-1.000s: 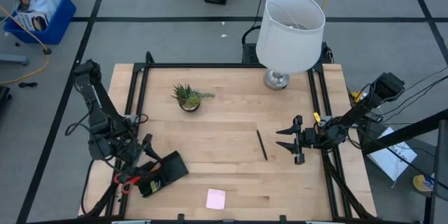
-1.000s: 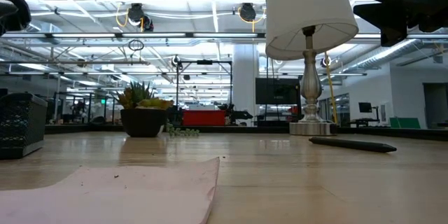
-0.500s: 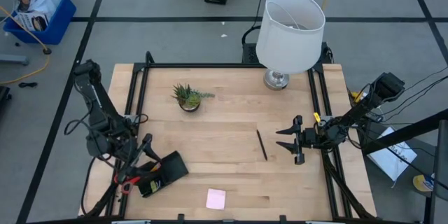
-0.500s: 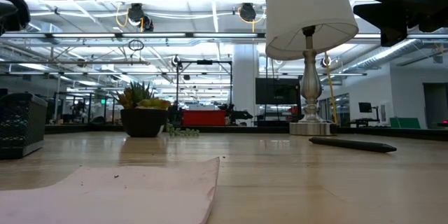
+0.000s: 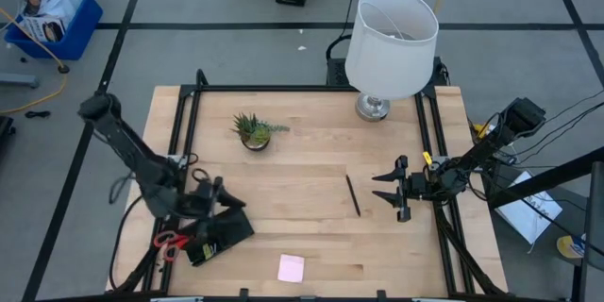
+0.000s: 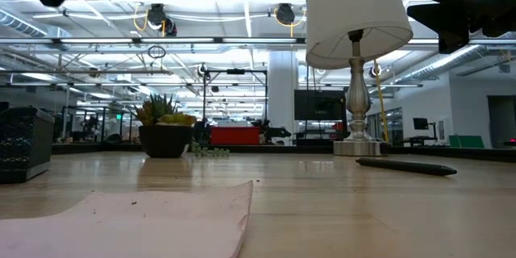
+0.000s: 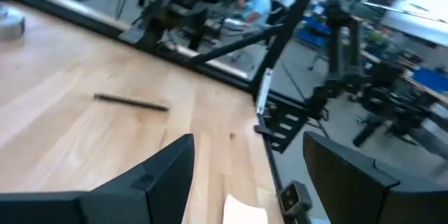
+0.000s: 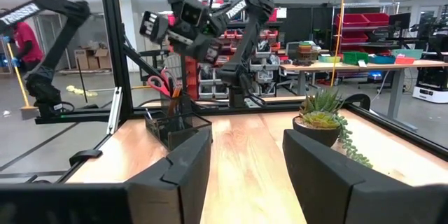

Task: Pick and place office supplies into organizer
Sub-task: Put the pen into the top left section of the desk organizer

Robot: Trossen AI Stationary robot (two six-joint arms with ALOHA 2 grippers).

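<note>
The black organizer [image 5: 219,234] stands at the table's near left, with red-handled scissors [image 5: 169,242] sticking out of it; the right wrist view shows the organizer [image 8: 175,122] and the scissors [image 8: 159,84] too. A thin black pen [image 5: 352,195] lies flat right of the middle, and a pink sticky-note pad [image 5: 291,267] lies at the near edge. My left gripper [image 5: 226,196] hovers open high above the organizer's far side, pointing toward the pen [image 7: 131,101]. My right gripper [image 5: 379,187] stands open to the right of the pen, with nothing between its fingers.
A small potted plant [image 5: 253,132] stands far left of the middle. A white-shaded lamp [image 5: 389,38] stands at the far right. A black frame rail [image 5: 311,88] runs around the table. Bare wood lies between the organizer and the pen.
My left gripper has swung from beside the table's left edge toward the right, over the organizer, and has turned to point across the table. It has stayed open.
</note>
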